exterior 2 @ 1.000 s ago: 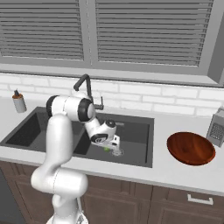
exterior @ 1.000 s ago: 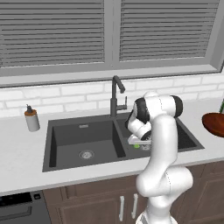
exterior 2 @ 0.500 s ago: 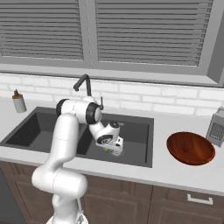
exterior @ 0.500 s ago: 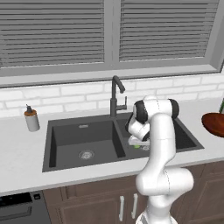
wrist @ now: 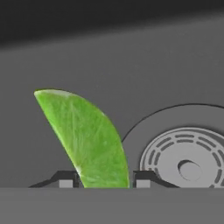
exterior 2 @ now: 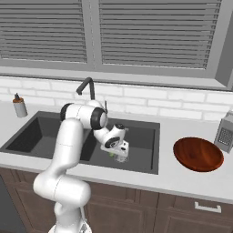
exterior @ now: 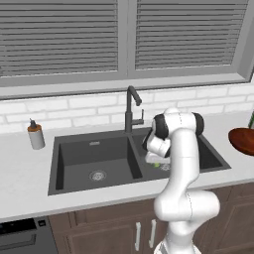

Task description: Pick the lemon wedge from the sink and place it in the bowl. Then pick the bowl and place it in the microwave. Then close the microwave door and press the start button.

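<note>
The lemon wedge (wrist: pixel 87 135), bright yellow-green, stands on the floor of the dark grey sink (exterior: pixel 89 144), in its right basin beside the round steel drain (wrist: pixel 188 162). My gripper (wrist: pixel 105 179) reaches down into that basin, with a fingertip (wrist: pixel 65 179) pressed close on each side of the wedge's lower end. From the base views the wedge (exterior 2: pixel 111 154) peeks out under the hand (exterior 2: pixel 119 152). The reddish-brown bowl (exterior 2: pixel 198 154) sits on the counter right of the sink. The microwave and its door are out of view.
A tall black faucet (exterior: pixel 131 106) rises behind the divider between the basins, close to my arm. A soap dispenser (exterior: pixel 34 135) stands on the counter left of the sink. A steel grater (exterior 2: pixel 225 132) stands behind the bowl.
The hand has sunk a little lower over the wedge, and the fingers have drawn in from wide apart to close against its sides.
</note>
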